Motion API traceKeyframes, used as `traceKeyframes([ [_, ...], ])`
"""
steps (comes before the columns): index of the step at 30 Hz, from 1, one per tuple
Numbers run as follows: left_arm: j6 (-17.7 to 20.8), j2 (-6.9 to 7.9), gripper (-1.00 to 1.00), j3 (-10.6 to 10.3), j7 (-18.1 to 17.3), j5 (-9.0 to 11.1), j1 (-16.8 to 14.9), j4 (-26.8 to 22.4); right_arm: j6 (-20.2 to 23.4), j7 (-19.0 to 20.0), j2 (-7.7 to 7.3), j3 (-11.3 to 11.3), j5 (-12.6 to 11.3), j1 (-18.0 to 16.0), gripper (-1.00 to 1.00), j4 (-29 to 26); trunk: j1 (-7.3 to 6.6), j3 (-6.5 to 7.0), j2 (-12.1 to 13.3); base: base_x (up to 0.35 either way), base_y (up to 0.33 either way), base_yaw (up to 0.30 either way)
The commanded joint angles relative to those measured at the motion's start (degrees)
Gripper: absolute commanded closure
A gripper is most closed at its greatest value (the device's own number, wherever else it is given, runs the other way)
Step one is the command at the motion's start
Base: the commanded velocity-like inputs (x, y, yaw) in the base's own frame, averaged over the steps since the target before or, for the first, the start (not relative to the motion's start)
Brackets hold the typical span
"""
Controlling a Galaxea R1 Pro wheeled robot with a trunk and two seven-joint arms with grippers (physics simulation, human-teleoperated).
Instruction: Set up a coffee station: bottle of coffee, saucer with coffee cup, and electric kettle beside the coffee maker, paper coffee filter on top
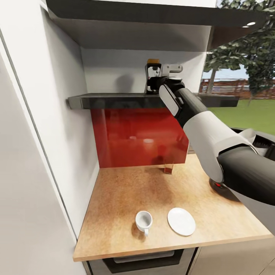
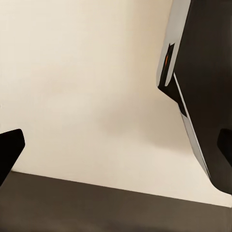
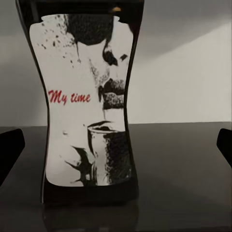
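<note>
Two white pieces sit near the front edge of the kitchen countertop (image 1: 126, 191) in the head view: the coffee cup (image 1: 144, 221), upright with its handle toward the front, and the saucer (image 1: 181, 221) just beside it, apart from it and bare; a small glass (image 1: 168, 167) stands farther back against the red backsplash (image 1: 133, 137). Part of a dark round base with a red spot (image 1: 217, 185) shows under the right arm (image 1: 214, 137) at the counter's right side; what it belongs to cannot be told.

Above the backsplash runs a dark shelf (image 1: 110, 100); the bottle of coffee (image 1: 152, 74) stands upright on it — dark body, yellow lid. The right arm reaches up to the shelf and the right gripper (image 1: 157, 84) is at the bottle; in the right wrist view the bottle of coffee (image 3: 87, 111) stands close ahead on the shelf, its white label reading "My time"; the two dark fingertips (image 3: 10, 145) sit wide apart, well clear of the bottle on either side, so the jaws are spread and hold nothing.

In the left wrist view the left gripper (image 2: 116, 147) also has its fingertips (image 2: 9, 145) wide apart — nothing between them; it faces a pale surface (image 2: 82, 87) above a dark band (image 2: 72, 205), with a dark panel (image 2: 203, 87) at one side.
</note>
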Motion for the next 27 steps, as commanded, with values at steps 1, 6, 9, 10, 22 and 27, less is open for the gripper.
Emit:
traceKeyframes([
  [1,0.21,0.01,-1.0,-0.01,0.08,0.59,0.0,-0.11,0.16,-0.47,0.0,0.23,-0.44,-0.06,-1.0,0.06,0.04,-0.09,-0.1,0.036,0.012,0.0],
  [6,0.22,-0.06,-1.0,-0.03,0.01,0.53,0.03,-0.09,0.16,-0.44,0.0,0.24,-0.44,-0.06,-1.0,0.2,0.04,-0.09,-0.1,0.113,0.101,0.0],
  [9,0.21,-0.08,-1.0,-0.02,0.03,0.53,0.01,-0.09,0.16,-0.42,0.0,0.23,-0.44,-0.06,-1.0,0.21,0.04,-0.09,-0.1,0.106,0.098,0.0],
  [10,0.21,-0.09,-1.0,-0.03,0.06,0.52,0.01,-0.09,0.16,-0.44,0.0,0.27,-0.44,-0.06,-1.0,0.21,0.04,-0.09,-0.1,0.028,0.026,0.0],
  [22,0.21,-0.08,-1.0,-0.09,0.01,0.51,0.01,-0.11,0.16,-0.47,0.0,0.31,-0.44,-0.06,-1.0,0.13,0.04,-0.09,-0.1,0.087,0.004,0.0],
  [27,0.21,-0.09,-1.0,-0.09,0.01,0.51,0.0,-0.11,0.16,-0.47,0.0,0.31,-0.44,-0.06,-1.0,0.06,0.04,-0.09,-0.1,0.033,0.0,0.0],
])
